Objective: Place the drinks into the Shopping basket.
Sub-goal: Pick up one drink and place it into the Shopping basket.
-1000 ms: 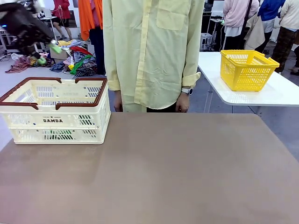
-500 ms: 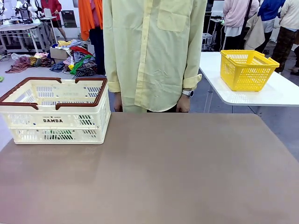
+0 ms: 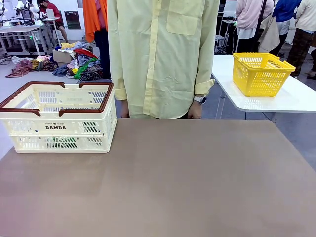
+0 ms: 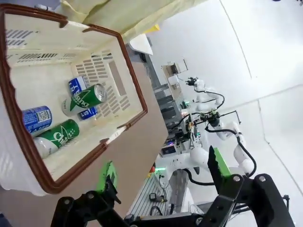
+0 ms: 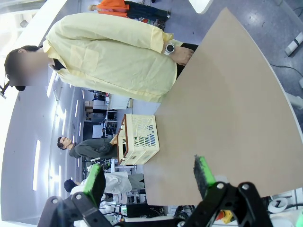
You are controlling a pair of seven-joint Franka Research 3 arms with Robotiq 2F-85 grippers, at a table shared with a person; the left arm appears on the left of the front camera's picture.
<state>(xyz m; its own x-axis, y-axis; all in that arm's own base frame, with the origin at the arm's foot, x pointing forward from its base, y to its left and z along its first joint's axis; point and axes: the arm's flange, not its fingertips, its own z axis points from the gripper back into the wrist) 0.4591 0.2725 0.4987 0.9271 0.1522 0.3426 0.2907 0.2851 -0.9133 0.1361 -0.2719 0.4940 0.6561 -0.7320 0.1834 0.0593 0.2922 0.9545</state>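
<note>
The cream-white Shopping basket [image 3: 58, 118] with a reddish-brown rim stands at the table's far left. In the left wrist view I look down into the basket [image 4: 124, 66], where several drinks lie on their sides. Among them are a green can [image 4: 87, 98], a second green can [image 4: 57, 137] and a blue can [image 4: 35, 118]. My left gripper [image 4: 161, 172] hangs above and beside the basket, open, with nothing between its green pads. My right gripper [image 5: 149, 178] is open and empty, high over the table [image 5: 227, 94], far from the basket [image 5: 139, 139].
A person in a pale yellow shirt [image 3: 163, 54] stands at the far edge of the table, hands down. A yellow mesh basket [image 3: 261, 74] sits on a separate white table at the back right. The brown tabletop [image 3: 187, 182] is bare.
One second ago my left arm showed blurred at the upper left above the basket; it has since pulled away out of the front view. The basket and the person stay put.
</note>
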